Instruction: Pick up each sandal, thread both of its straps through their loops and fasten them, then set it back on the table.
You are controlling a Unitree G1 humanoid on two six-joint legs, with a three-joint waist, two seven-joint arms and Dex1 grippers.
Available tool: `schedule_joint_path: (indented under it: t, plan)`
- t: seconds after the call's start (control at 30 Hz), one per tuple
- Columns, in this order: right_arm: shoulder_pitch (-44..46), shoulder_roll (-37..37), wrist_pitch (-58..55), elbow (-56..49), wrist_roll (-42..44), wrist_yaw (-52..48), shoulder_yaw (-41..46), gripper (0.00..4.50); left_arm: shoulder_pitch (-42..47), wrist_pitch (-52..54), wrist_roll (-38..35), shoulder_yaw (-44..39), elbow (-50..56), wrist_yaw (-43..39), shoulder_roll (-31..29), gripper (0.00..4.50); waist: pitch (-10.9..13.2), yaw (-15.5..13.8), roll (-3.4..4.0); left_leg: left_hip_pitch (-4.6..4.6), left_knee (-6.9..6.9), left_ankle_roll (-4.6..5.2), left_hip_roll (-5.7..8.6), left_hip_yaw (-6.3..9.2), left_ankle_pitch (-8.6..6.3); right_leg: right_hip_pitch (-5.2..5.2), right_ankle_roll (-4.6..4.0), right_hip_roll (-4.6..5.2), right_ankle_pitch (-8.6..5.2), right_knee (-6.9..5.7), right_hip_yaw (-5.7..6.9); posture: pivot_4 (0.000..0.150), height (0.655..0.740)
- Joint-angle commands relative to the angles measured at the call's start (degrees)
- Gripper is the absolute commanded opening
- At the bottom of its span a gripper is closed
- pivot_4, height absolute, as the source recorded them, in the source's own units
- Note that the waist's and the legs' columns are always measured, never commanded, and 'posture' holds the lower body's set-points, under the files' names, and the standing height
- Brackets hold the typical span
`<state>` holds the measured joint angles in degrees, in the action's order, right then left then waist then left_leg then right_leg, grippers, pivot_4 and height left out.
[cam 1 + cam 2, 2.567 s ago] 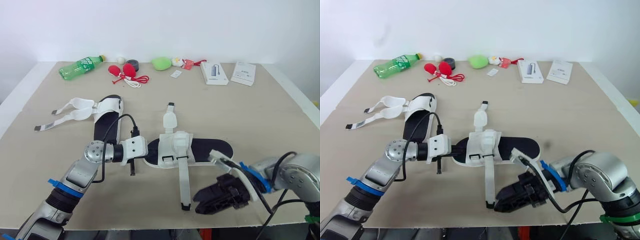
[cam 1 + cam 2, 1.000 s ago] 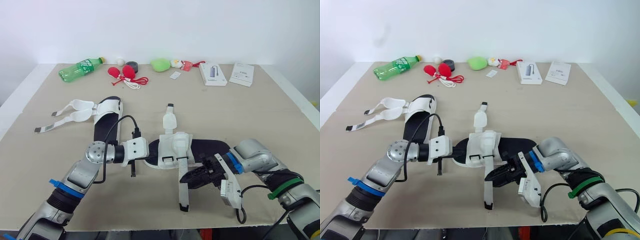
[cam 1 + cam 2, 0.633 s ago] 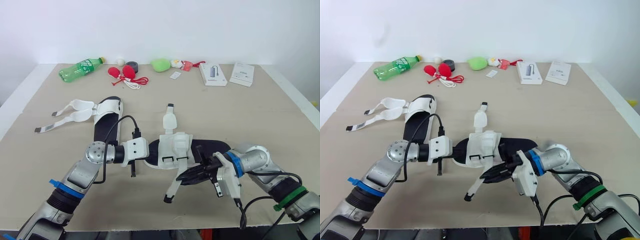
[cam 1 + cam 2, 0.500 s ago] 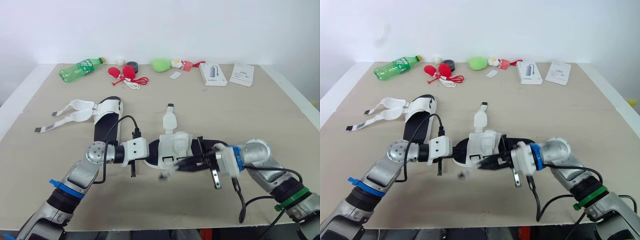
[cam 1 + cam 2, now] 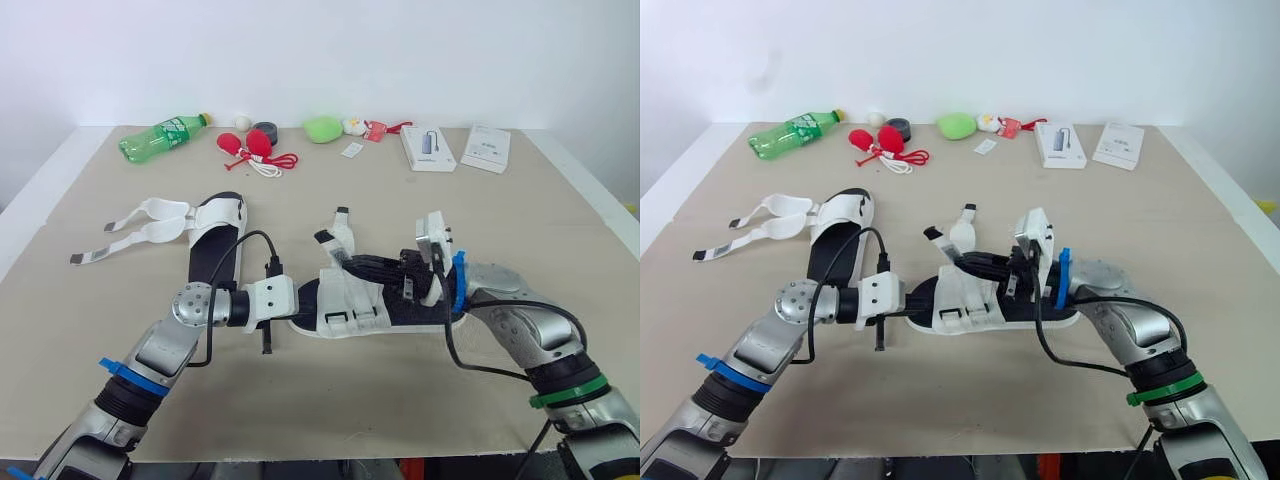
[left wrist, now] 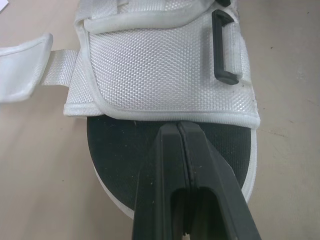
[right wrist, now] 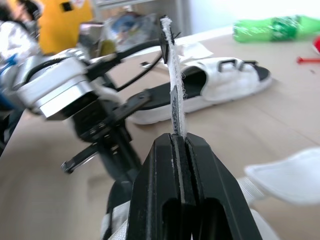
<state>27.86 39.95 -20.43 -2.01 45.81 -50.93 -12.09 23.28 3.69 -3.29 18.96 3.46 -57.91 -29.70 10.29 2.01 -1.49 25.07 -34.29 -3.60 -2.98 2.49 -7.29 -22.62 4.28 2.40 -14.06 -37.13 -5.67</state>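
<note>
Not finished: front-edge sandal (image 5: 385, 300) has right gripper (image 7: 179, 144) pinching one threaded strap (image 7: 175, 90); left gripper (image 6: 178, 131), pressed together, pins it; second sandal (image 5: 215, 240) unfastened.

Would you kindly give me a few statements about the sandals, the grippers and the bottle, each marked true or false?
1. The right gripper is shut on a white strap of the near sandal. True.
2. The green bottle stands upright. False: it lies on its side near the far edge of the table.
3. The far sandal has both straps unfastened, trailing to the robot's left. True.
4. The left gripper hangs open above bare table. False: its jaws are shut, with the tips on the near sandal's black insole.
</note>
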Motion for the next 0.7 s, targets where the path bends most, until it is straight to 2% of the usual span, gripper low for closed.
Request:
schedule_joint_path:
  t: [0.03,0.47,0.57,0.67,0.7]
  plan:
    - [1.2,-0.7,-1.3,0.4,-1.5,-0.1,4.7,0.09,-0.6,0.8,0.5,1.5,0.0,-0.9,0.1,0.00,0.0,0.0,0.00,0.01,0.00,0.00,0.00,0.00,0.00,-0.02,0.00,0.00,0.00,0.00,0.00,0.150,0.7400]
    - [-2.7,-2.0,-3.3,1.3,-7.3,-3.4,8.1,0.09,-0.4,1.0,0.4,1.5,-0.1,-1.0,0.1,0.00,0.0,0.0,0.00,0.03,0.00,0.00,0.00,-0.01,0.00,-0.06,0.01,-0.02,0.01,0.00,-0.01,0.150,0.7400]
    - [-2.8,-2.2,-2.6,1.8,-9.7,-3.4,8.4,0.85,-0.3,1.0,0.4,1.6,-0.1,-1.0,0.2,0.00,0.0,0.0,0.00,0.03,0.00,0.00,0.00,-0.01,0.00,-0.06,0.01,-0.02,0.01,0.00,-0.01,0.150,0.7400]
    - [-2.4,-2.4,-2.1,1.8,-12.0,-3.5,8.2,2.21,-0.4,0.9,0.4,1.7,-0.1,-1.1,0.2,0.00,0.0,0.0,0.00,0.04,0.00,0.00,0.00,-0.01,0.00,-0.09,0.02,-0.02,0.00,0.00,-0.01,0.150,0.7400]
    - [-2.3,-2.4,-1.8,1.7,-13.1,-3.2,8.1,2.51,-0.4,0.9,0.4,1.7,-0.1,-1.1,0.2,0.00,0.0,0.0,0.00,0.04,0.01,0.00,0.00,-0.01,0.00,-0.09,0.02,-0.02,0.00,0.00,-0.02,0.150,0.7400]
